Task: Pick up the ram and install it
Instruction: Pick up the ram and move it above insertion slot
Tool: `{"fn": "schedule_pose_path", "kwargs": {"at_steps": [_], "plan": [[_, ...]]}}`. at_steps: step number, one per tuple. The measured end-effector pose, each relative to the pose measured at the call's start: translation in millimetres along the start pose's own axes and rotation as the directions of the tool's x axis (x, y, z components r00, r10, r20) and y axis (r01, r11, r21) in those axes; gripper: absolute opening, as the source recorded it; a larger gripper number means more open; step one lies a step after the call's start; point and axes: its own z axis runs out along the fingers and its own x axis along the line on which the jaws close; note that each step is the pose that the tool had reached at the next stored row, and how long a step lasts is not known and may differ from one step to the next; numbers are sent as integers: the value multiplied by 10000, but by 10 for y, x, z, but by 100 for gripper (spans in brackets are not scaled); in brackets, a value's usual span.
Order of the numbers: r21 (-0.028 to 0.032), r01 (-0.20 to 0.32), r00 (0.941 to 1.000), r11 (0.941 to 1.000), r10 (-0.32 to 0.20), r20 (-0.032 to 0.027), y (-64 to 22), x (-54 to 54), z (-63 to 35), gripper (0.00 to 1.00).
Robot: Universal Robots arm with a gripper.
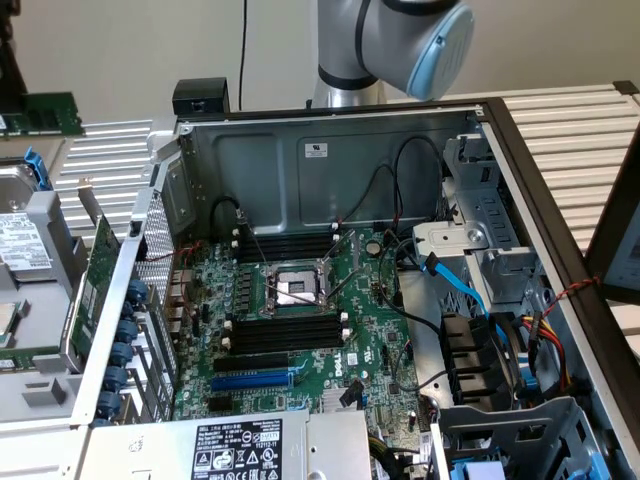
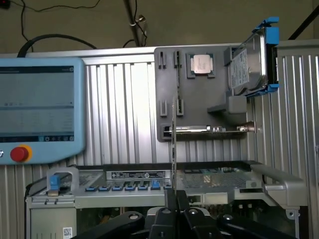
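exterior / arm: you have the arm (image 1: 400,40) sitting above the back wall of the open case (image 1: 330,160).
exterior / board: the motherboard (image 1: 300,300) lies flat in the case, with the CPU socket (image 1: 290,290) mid-board.
exterior / slots: there are black memory slots (image 1: 285,335) on the near side of the socket and a second bank beyond it. All of them look empty to me, with no green stick seated in any.
exterior / side: an expansion card (image 1: 95,290) stands on edge just outside the case wall, at the exterior view's left.
wrist / hand: the hand (image 2: 173,196) is clenched on the ram (image 2: 173,144), pinching it by one long edge.
wrist / ram: it is edge-on to the camera, so you read it as a thin upright strip sticking straight out from the fingers. It is in the air and touches nothing else.
wrist / behind: past the ram you see the case rim, then the slatted table (image 2: 119,109).
wrist / tray: a grey parts tray (image 2: 169,89) on the table carries a CPU (image 2: 202,63) and a drive in a blue caddy (image 2: 254,59).
wrist / pendant: a teach pendant (image 2: 40,104) sits beside the tray.
done: the pick looks complete, with the stick out of the tray and secure in the grip.
left: the whole install, meaning getting it over a slot, lining it up and pressing it home. Call it under halfway.
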Motion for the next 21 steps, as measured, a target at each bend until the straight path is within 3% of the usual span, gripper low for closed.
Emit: {"fn": "schedule_pose_path", "kwargs": {"at_steps": [10,21], "plan": [[0,0,10000,10000,0,-1,-454,-31,6,12],[1,0,10000,10000,0,0,-955,-62,188,12]]}}
